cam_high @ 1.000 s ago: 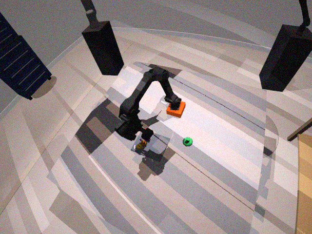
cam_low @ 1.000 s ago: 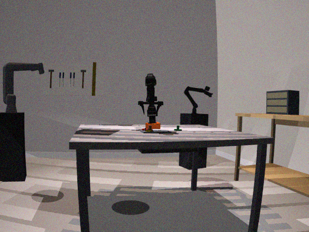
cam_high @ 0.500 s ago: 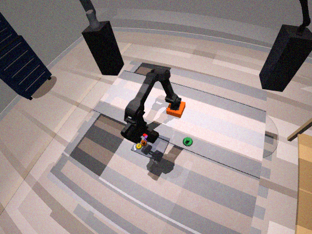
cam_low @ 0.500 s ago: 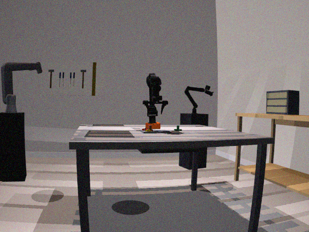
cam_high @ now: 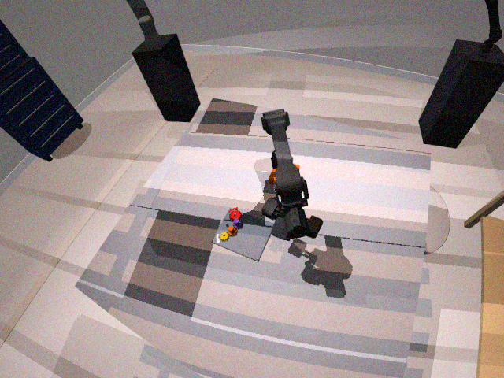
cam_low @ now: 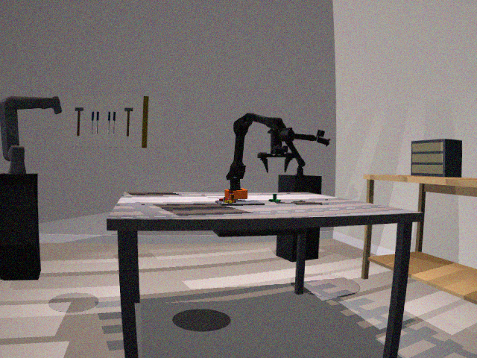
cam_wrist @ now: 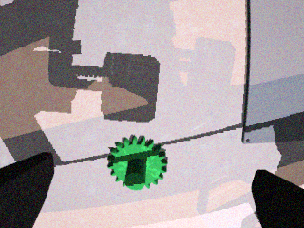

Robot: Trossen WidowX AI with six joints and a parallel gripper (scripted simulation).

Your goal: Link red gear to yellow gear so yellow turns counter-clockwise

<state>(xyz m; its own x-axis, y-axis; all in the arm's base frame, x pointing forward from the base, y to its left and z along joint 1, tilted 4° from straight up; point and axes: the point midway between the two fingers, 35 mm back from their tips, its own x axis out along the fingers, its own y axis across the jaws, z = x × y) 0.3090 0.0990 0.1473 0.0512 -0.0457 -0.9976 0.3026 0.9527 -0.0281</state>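
Note:
A grey board [cam_high: 252,248] [cam_wrist: 280,57] carries a line of gears: the red gear [cam_high: 235,212], a purple gear [cam_high: 237,224], an orange gear [cam_high: 231,230] and the yellow gear [cam_high: 224,236]. They stand close together; the top and exterior views are too small to tell whether each sits flat or meshes. A green gear [cam_low: 274,198] [cam_wrist: 120,163] with an upright handle stands on the table off the board; the arm hides it in the top view. My gripper [cam_low: 276,171] [cam_wrist: 156,174] is wide open and empty, high above the green gear, which shows between the fingers in the wrist view.
The arm's orange base [cam_high: 272,176] [cam_low: 241,193] stands on the table behind the board. The arm reaches over the table beside the board. Other arms on black pedestals [cam_high: 166,77] [cam_high: 460,93] and a wooden bench [cam_low: 443,178] stand away from the table.

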